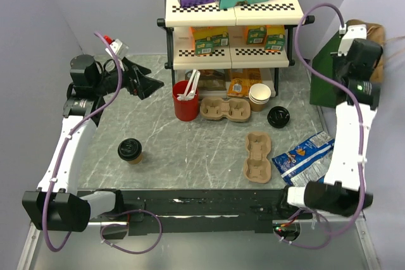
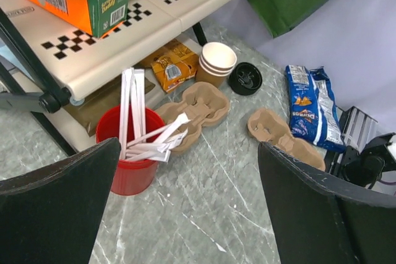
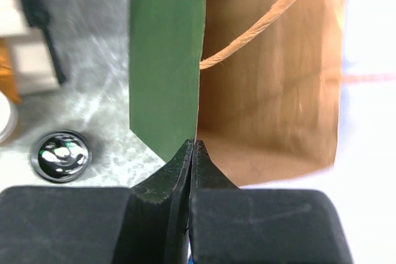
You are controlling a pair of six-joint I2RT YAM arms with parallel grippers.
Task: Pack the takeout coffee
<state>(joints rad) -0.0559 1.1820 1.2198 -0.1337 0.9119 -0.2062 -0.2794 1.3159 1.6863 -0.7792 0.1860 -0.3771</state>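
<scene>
Coffee cup (image 1: 130, 150) stands upright on the desk (image 1: 190, 156), front-left and alone. It is well apart from the red cup of stirrers (image 1: 185, 100) and the nearer cardboard tray (image 1: 258, 156). Its black lid (image 1: 129, 148) looks seated. From overhead only a sliver of brown paper wall shows below the lid. The cup is in neither wrist view.

Left arm (image 1: 69, 143): jaws released and spread wide, nothing between them. They hang above the back-left of the desk, facing the shelf (image 1: 231, 11).

Right arm (image 1: 348, 137): jaws clenched on the rim of the paper bag (image 3: 272, 91) at back-right. They pinch the edge where the green outside meets the brown inside. Bag mouth appears open.

Handling, as judged:
- Light if empty, top-heavy and sloshing if filled. Cannot tell which.
- The paper wall is thin, so a hard squeeze would likely buckle it and could pop the lid.
- The lid is slick plastic and probably only snapped on, so not a lifting point.
- Best hold is on the wall just under the lid, where the rolled lip stiffens the paper. Jaws level, modest pressure.
- Carry it upright to the bag.
- The left arm is the free one and the nearer.
</scene>
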